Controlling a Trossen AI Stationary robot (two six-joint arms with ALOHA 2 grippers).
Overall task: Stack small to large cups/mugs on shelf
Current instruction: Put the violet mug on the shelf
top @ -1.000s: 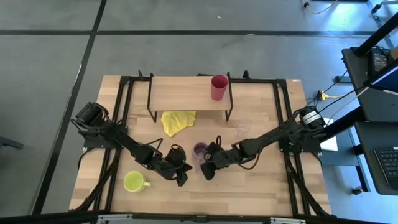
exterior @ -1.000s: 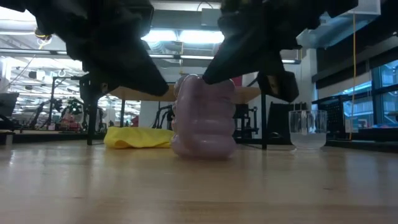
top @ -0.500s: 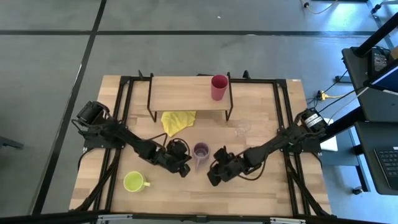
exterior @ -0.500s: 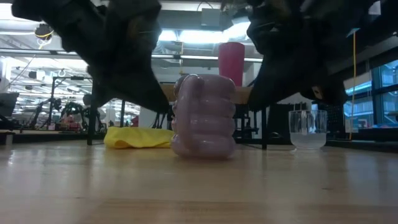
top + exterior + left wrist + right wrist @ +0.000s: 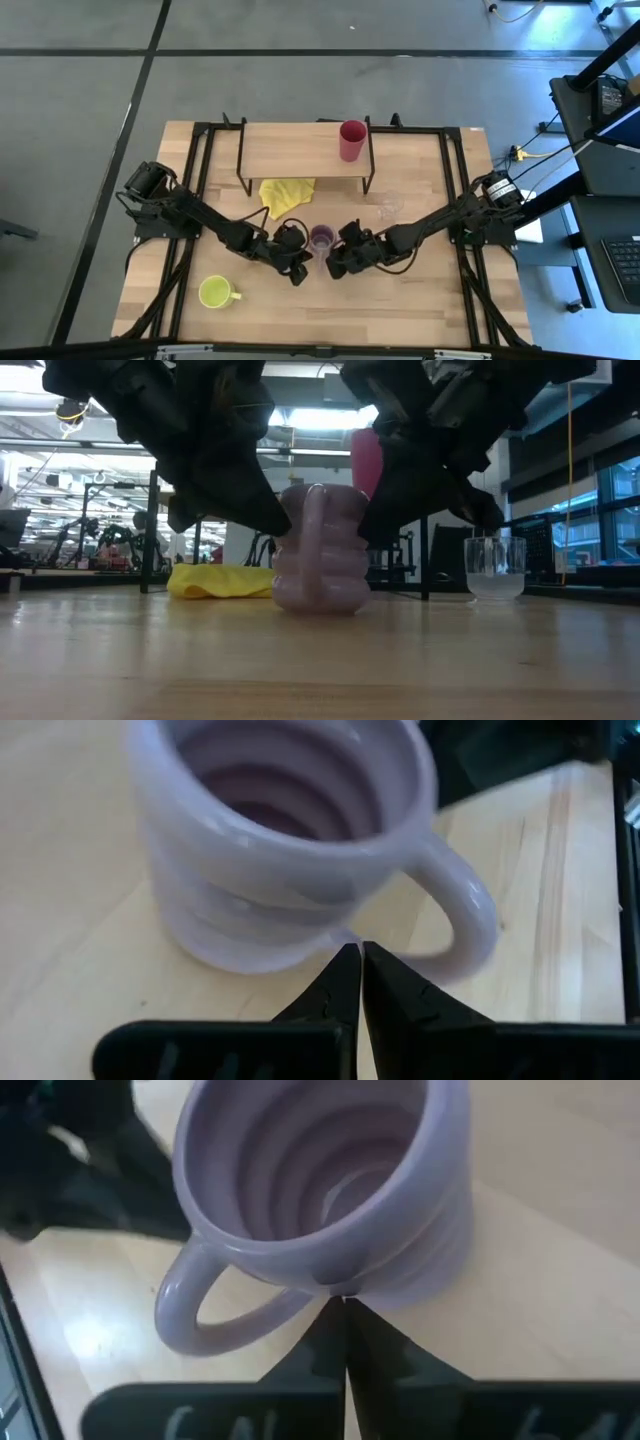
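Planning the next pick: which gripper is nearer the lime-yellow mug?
Left. The left gripper sits beside the lilac mug, on the side toward the lime-yellow mug. The right gripper is on the lilac mug's far side, farther off.

grey floor [image 5: 80, 120] with dark seams, bright ceiling lights [image 5: 320, 418], windows [image 5: 615, 510]

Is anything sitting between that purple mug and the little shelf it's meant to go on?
Partly. A yellow cloth lies on the table just in front of the shelf, roughly between it and the purple mug. The red cup already stands at the shelf's right end. Both tools flank the mug.
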